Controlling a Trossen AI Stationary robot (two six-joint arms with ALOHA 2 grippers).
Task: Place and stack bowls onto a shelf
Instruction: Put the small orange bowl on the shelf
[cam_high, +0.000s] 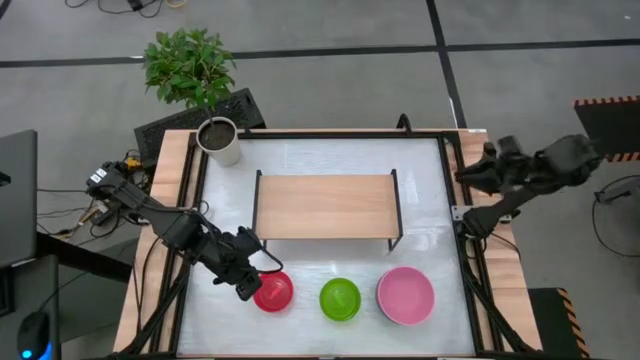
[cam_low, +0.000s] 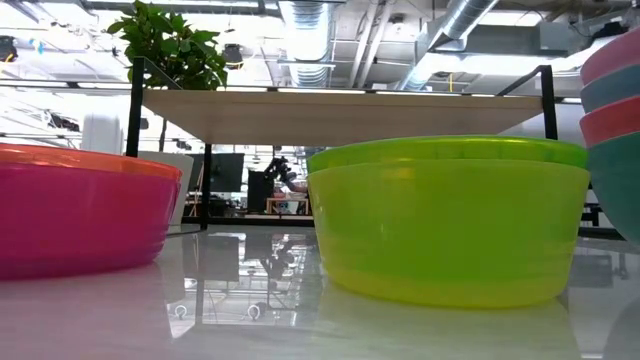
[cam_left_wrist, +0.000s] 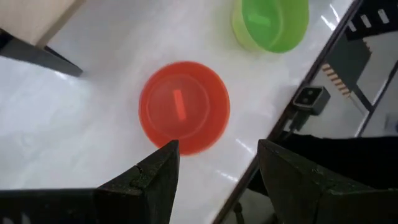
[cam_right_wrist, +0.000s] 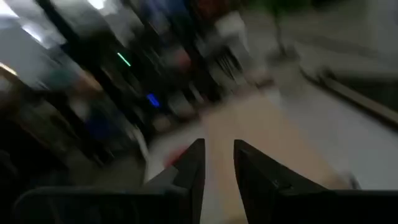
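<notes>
Three stacks of nested bowls sitting in a row on the table (cam_high: 300, 335) at the near edge, none on the shelf (cam_high: 325, 205) yet, so task barely started by the look of it. Red stack (cam_high: 274, 291) lying leftmost, green stack (cam_high: 340, 299) in the middle, pink-topped stack (cam_high: 406, 295) rightmost, all upright and apart from each other. Left gripper (cam_high: 246, 285) hovering just beside the red bowl's left rim, fingers half open, holding nothing; wrist view showing the red bowl (cam_left_wrist: 184, 107) just past the fingertips, rim about lining up with the gap, contact not clear. Probably setting up the first grasp on the rim. Low view showing a stack of bowls (cam_low: 612, 130) at the right edge, colours pink, teal, red, the overhead showing only its pink top bowl. Shelf standing past the bowls, mid-table, wooden top bare, nothing under it as far as visible. Potted plant (cam_high: 216, 135) standing at the far left corner, well clear of the shelf. Right gripper (cam_high: 472, 172) in motion off the far right edge of the table, fingers showing only a narrow gap in its blurred wrist view, holding nothing. Remaining: all three stacks of bowls needing lifting, placing on the top board and stacking.
</notes>
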